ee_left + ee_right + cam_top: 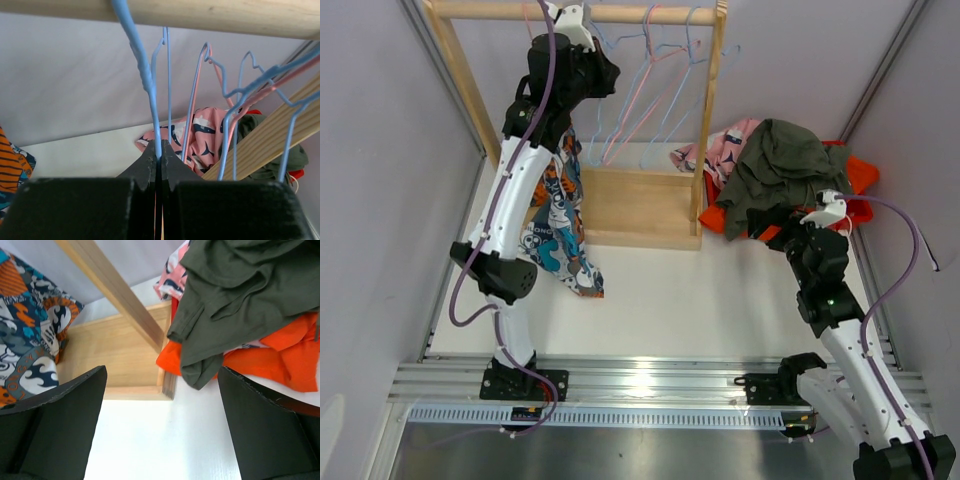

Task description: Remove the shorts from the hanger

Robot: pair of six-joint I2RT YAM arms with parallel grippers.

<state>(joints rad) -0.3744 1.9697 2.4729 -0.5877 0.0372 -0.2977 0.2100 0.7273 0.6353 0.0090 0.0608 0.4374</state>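
- Pale grey walls close in a white table (720, 300). A wooden rack (638, 205) stands at the far side, and its rail (210, 17) carries several bare wire hangers (225, 140) in blue and pink.
- The cartoon-print shorts (560, 215) hang at the rack's left end, beneath the left arm. They are the only pair seen on the rack.
- The olive shorts (240, 300), pink shorts (200, 135) and orange shorts (280, 350) lie heaped in a red bin on the table, right of the rack post (115, 290). No navy pair can be made out.
- The left gripper (159, 152) has its fingers pressed together on the stem of a blue hanger (146, 85), just below the rail. The arm hides whether this hanger bears the printed pair, though their position suggests it does not.
- The right gripper (161, 372) has its fingers spread to full width with nothing between them. It sits well above the table beside the heap and faces the rack's base.
- Assessment: the step in hand is working at the hangers with the left gripper.
- Recommendation: the left arm should hold the hanger steady and away from its neighbours. The right should take the fabric high, near the waistband rather than the hem, and draw it off along one hanger arm.
- Risk: the post stands between the right gripper and the printed pair, so it should route around the front. A straight downward tug may swing or unhook the hanger.
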